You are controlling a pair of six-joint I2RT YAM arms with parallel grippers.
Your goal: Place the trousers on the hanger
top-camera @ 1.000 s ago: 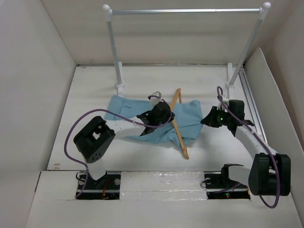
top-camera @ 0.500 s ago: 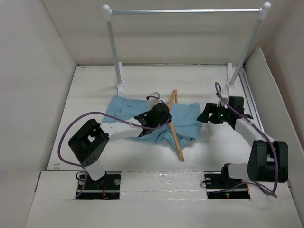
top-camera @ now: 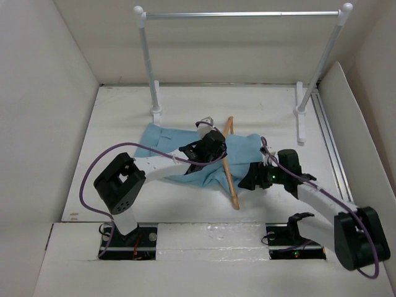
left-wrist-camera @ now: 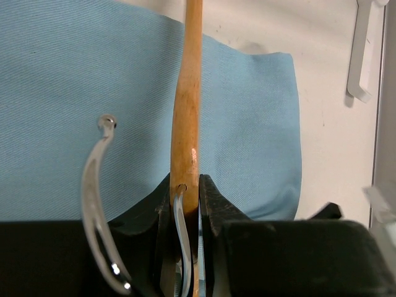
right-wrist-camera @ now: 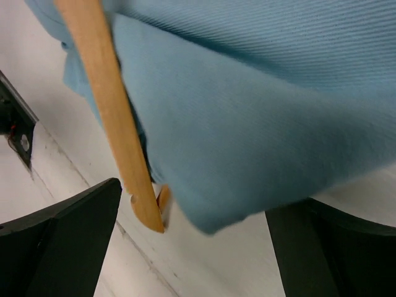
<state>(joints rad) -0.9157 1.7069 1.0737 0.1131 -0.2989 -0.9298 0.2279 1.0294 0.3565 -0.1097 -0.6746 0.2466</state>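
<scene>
The light blue trousers (top-camera: pixel 166 138) lie flat on the table, partly under the hanger (top-camera: pixel 231 180). This slim wooden hanger runs from far to near across the cloth. My left gripper (top-camera: pixel 212 144) is shut on the hanger's middle, where the metal hook (left-wrist-camera: pixel 93 185) comes out. In the left wrist view the left gripper (left-wrist-camera: pixel 184 207) clamps the wood (left-wrist-camera: pixel 186 111) on both sides. My right gripper (top-camera: pixel 249 180) stands open at the trousers' near right edge. In the right wrist view the right gripper (right-wrist-camera: pixel 198 247) frames the cloth edge (right-wrist-camera: pixel 260 124) and the hanger's end (right-wrist-camera: pixel 117 142) without touching them.
A white-and-silver clothes rail (top-camera: pixel 241 13) stands at the back on two white feet (top-camera: pixel 156 112) (top-camera: pixel 301 127). White walls enclose the table on the left, right and back. A raised white strip (top-camera: pixel 210 235) runs along the near edge by the arm bases.
My right gripper has gone from shut to wide open and moved nearer and leftward, from beside the trousers' right edge to their near right corner. The left gripper kept its hold; the hanger shifted slightly.
</scene>
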